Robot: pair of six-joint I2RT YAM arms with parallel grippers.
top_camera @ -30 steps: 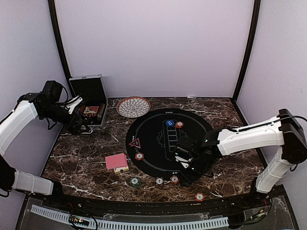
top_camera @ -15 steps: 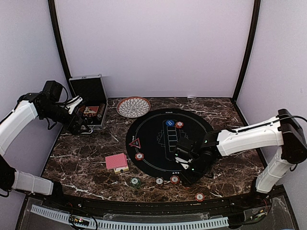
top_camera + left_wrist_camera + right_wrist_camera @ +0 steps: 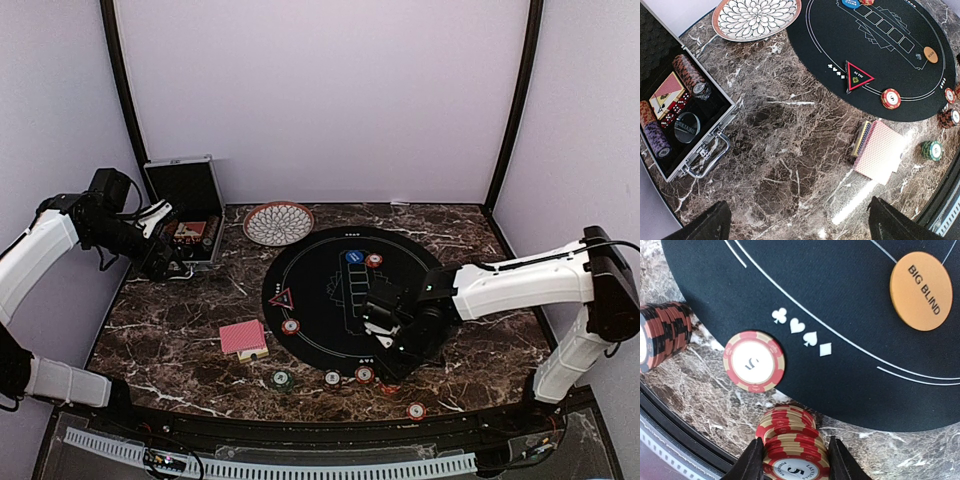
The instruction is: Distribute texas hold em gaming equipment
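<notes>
Your red chip stack (image 3: 788,422) upright, chips slightly askew, right gripper (image 3: 795,441) clamping its sides, left gripper (image 3: 799,202) spread wide, empty.

**Left wrist view.** Marble table (image 3: 790,165): open case (image 3: 716,107) at corner by wall w/ chip stacks (image 3: 687,72), cards (image 3: 667,90), dice (image 3: 675,110). Patterned bowl (image 3: 756,19) beside black mat (image 3: 840,40). On mat: red triangle marker (image 3: 858,77), orange button (image 3: 930,54), red chip (image 3: 890,98) at rim. Off mat, nr table's dark edge: card deck (image 3: 879,152), green chip (image 3: 932,149). Left gripper (image 3: 800,222) fingers (image 3: 710,227) spread wide
</notes>
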